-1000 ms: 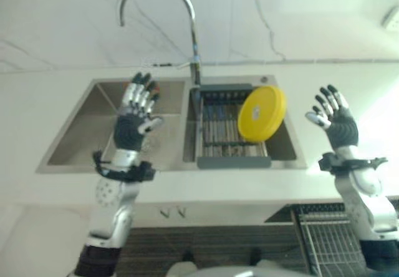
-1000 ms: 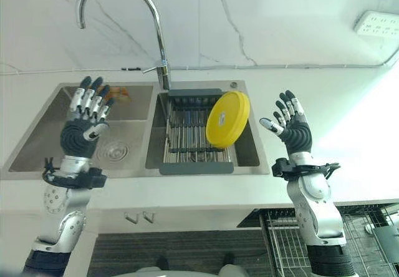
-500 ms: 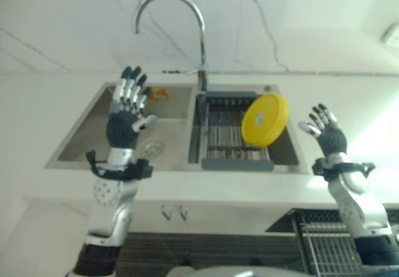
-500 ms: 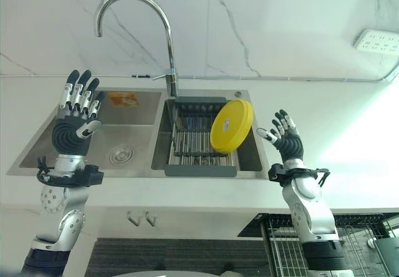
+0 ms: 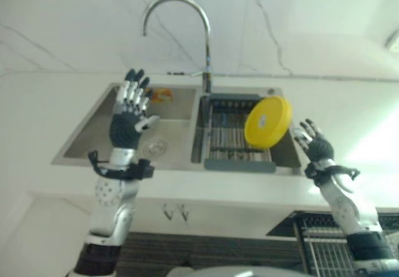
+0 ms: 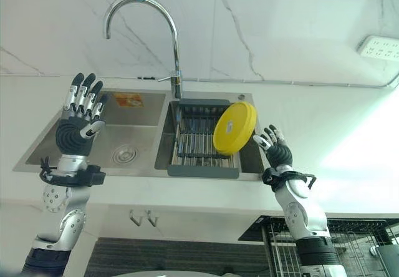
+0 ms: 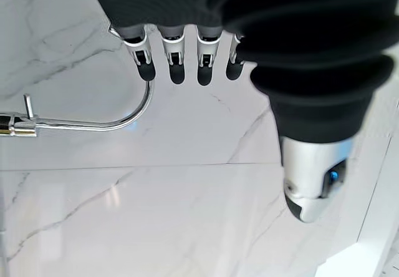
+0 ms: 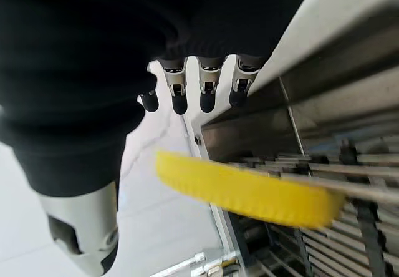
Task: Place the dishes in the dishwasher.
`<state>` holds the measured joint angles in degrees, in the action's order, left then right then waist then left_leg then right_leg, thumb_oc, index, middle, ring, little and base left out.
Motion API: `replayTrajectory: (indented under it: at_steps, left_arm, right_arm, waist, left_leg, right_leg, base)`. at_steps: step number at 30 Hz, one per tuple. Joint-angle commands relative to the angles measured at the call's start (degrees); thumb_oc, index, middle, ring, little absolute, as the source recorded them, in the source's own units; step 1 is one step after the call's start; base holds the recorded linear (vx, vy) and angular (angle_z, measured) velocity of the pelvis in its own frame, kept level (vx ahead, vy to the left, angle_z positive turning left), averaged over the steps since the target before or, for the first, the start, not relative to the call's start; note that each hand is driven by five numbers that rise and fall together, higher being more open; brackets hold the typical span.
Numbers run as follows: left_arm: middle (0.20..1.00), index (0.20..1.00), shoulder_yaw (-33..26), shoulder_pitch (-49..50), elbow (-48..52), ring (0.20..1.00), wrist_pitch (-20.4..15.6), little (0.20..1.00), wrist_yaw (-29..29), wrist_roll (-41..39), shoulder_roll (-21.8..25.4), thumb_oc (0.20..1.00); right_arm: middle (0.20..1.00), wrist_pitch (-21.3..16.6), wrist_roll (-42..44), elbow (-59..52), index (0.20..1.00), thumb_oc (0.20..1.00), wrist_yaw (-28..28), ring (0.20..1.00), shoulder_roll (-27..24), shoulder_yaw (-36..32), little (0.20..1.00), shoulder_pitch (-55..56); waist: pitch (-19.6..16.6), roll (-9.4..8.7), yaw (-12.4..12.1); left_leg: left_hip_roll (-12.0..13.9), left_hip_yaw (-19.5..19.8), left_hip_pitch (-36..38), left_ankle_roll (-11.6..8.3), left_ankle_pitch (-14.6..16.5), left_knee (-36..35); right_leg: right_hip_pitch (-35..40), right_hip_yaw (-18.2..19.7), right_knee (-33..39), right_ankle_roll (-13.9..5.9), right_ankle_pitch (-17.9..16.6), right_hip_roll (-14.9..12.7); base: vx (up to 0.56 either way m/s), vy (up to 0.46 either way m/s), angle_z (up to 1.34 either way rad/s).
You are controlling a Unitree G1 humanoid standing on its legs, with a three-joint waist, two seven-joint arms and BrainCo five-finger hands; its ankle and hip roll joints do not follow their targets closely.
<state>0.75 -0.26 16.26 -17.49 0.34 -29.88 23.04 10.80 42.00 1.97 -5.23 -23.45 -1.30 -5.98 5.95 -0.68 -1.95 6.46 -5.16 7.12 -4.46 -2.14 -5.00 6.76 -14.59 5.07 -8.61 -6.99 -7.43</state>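
Observation:
A round yellow plate [image 6: 234,127] stands tilted on edge in a grey drying rack [image 6: 202,145] in the right basin of a steel sink [image 6: 131,141]. My right hand [image 6: 275,150] is open just to the right of the plate, fingers straight, not touching it. In the right wrist view the plate [image 8: 246,190] lies edge-on just past the fingers [image 8: 209,87]. My left hand [image 6: 78,127] is held up open over the left basin, holding nothing; its fingers [image 7: 176,55] point at the marble wall.
A tall curved tap [image 6: 168,40] rises between the basins. An orange item [image 6: 133,100] lies at the back of the left basin. A wire dishwasher rack [image 6: 361,246] is pulled out at lower right. A socket strip [image 6: 379,47] sits on the wall.
The camera has shifted. My right hand has dropped and moved left, closer to the yellow plate. The left hand stays raised and open.

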Motion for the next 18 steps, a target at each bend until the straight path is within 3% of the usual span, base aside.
replayTrajectory:
  at_steps: [1, 18]
  left_arm:
    - [1.000, 1.000, 0.6, -4.2, -0.8, 1.000, -2.0, 1.000, -0.7, 0.6, 2.9, 1.000]
    - [1.000, 1.000, 2.0, -6.2, -1.8, 1.000, -1.8, 1.000, 0.7, 1.1, 3.6, 1.000]
  right_arm:
    - [1.000, -2.6, 3.1, -0.8, 1.000, 1.000, 1.5, 1.000, -0.2, -1.3, 1.000, -5.6]
    - [1.000, -1.2, 7.9, 3.9, 1.000, 1.000, 1.7, 1.000, -1.4, -0.6, 1.000, -9.1]
  waist:
    - [-0.5, -1.40, -0.7]
    - [-0.8, -1.32, -1.7]
  left_leg:
    - [-1.3, -3.5, 2.5, 1.15, 7.3, 0.0]
    - [-1.4, -2.8, 2.5, 0.98, 7.1, 0.0]
  right_leg:
    - [2.5, -1.2, -0.1, -0.24, 7.6, -1.0]
    - [3.1, -1.9, -0.1, -0.01, 7.9, -0.9]
  base:
    - [0.00, 0.000, 0.00]
    - [0.01, 0.002, 0.01]
